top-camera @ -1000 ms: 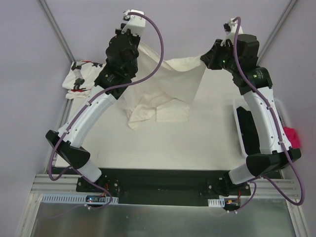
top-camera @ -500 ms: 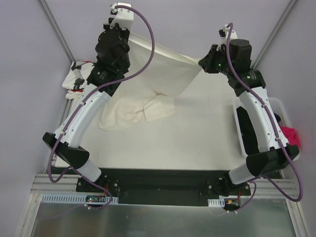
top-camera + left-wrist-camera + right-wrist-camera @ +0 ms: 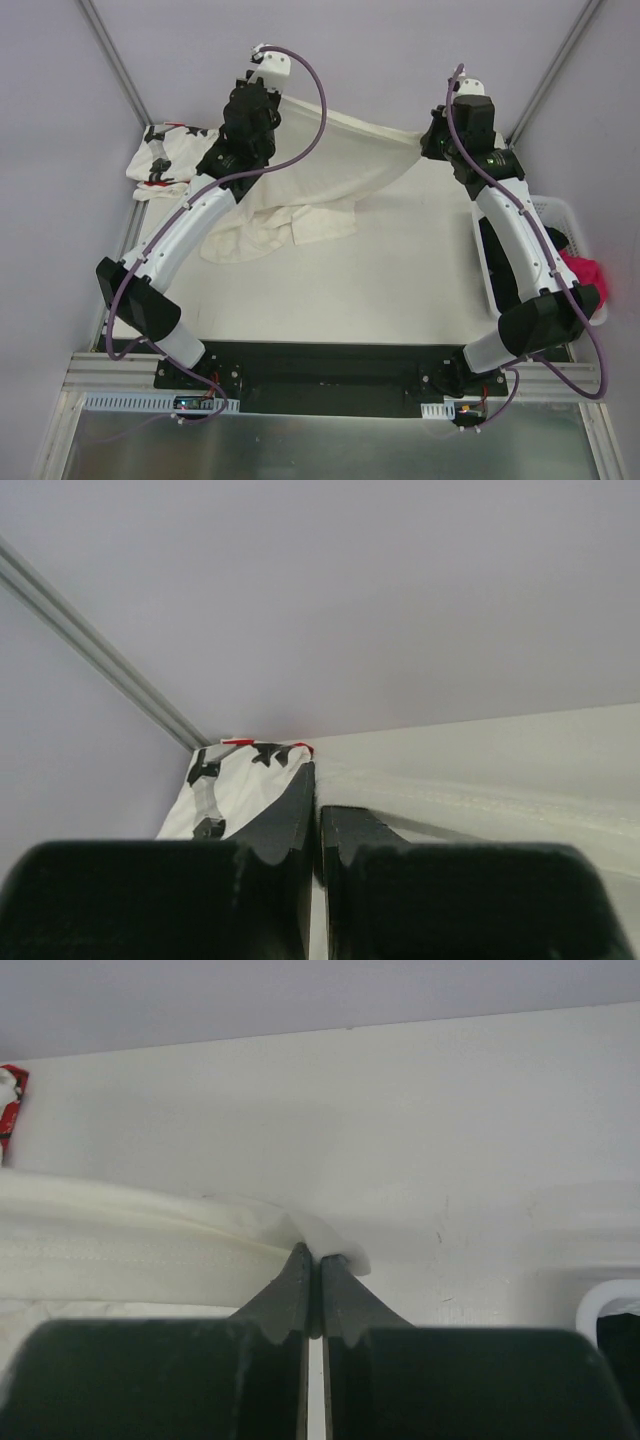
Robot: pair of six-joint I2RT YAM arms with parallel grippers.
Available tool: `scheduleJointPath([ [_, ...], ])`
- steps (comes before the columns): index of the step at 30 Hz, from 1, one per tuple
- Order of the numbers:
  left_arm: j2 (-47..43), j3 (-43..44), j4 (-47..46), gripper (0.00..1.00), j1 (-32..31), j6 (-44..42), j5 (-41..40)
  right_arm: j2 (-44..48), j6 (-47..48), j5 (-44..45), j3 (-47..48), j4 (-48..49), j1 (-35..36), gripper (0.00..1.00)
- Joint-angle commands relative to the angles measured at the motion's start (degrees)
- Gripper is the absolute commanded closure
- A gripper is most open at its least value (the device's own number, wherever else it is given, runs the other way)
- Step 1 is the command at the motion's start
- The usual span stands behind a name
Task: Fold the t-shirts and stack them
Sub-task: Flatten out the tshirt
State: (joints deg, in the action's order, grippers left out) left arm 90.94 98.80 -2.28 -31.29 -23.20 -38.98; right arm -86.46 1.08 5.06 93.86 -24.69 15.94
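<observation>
White table (image 3: 400,290) fills most of the overhead view, with two robot arms reaching from its near edge toward its far edge.

Over the far half of the table, a large cream-white t-shirt (image 3: 345,160) hangs stretched between the two arms. Its upper edge is pulled into a fairly taut line. The rest sags and trails in loose folds onto the table's middle left.

At the far left corner of the table lies a second t-shirt (image 3: 165,155), white with black stars and red marks, folded and untouched.

Along the right edge of the table sits a white plastic basket (image 3: 560,210), partly hidden by the right arm.

The left gripper (image 3: 315,780) is clenched on one end of the cream shirt's raised edge. The right gripper (image 3: 321,1255) is pinched tight on the other end, biting a stitched hem.

Judging by the way it drapes, the cream shirt is light, limp and without any stiffness. It will likely droop wherever it is unsupported and bunch when laid down. The doubled, stitched hem and the corners look like the surest places to grip. A thin pinch on single cloth could slip free.
</observation>
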Motion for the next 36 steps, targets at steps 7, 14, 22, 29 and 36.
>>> scheduleJointPath([
  [7, -2.2, -4.8, -5.4, 1.00, 0.9, 7.2, 4.9, 2.5, -0.8, 17.6, 0.6, -2.7, -1.3, 0.99],
  [14, -2.8, -15.5, -7.6, 1.00, 0.9, 18.8, 15.3, 4.2, -3.3, 15.5, -3.0, -1.6, -1.2, 0.98],
  [22, 1.6, -19.1, -8.0, 1.00, -0.2, 28.5, 23.6, 2.8, -2.1, 13.5, 2.4, -5.6, 0.0, 0.45],
  [29, 5.0, -16.6, -8.2, 1.00, -2.1, 27.2, 24.7, 4.3, -2.8, 2.3, 0.7, -4.1, 3.4, 0.41],
  [36, 5.5, -18.6, -10.5, 1.00, -2.3, 26.6, 27.4, 0.1, -6.8, -10.5, -2.8, 0.2, 5.8, 0.41],
])
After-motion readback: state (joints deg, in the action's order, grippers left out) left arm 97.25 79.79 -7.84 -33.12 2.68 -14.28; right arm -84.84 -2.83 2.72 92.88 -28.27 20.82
